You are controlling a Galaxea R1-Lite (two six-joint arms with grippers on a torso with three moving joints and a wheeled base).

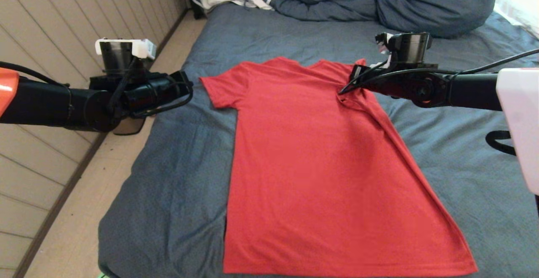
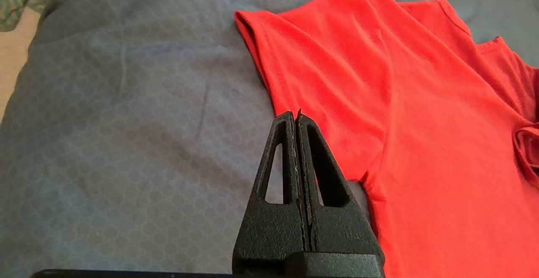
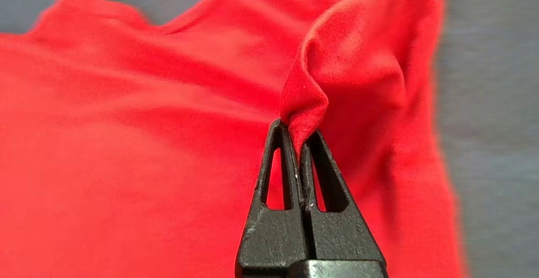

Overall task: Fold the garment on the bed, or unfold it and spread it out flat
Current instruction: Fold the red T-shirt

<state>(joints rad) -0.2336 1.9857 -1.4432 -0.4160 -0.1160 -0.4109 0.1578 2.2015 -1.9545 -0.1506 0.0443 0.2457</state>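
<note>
The red shirt (image 1: pixel 320 164) lies plain side up on the bed (image 1: pixel 177 151), one sleeve spread flat, the other folded in over the chest; the right gripper (image 3: pixel 300 137) pinches a raised fold of that folded sleeve. The left gripper (image 2: pixel 294 116) hovers beside the spread sleeve, fingers pressed together, holding nothing

Soft even light (blurred close-up edges)

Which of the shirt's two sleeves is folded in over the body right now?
The sleeve on the robot's right: it lies over the red T-shirt, pinched by the right gripper. The left sleeve lies spread flat on the bed.
</note>
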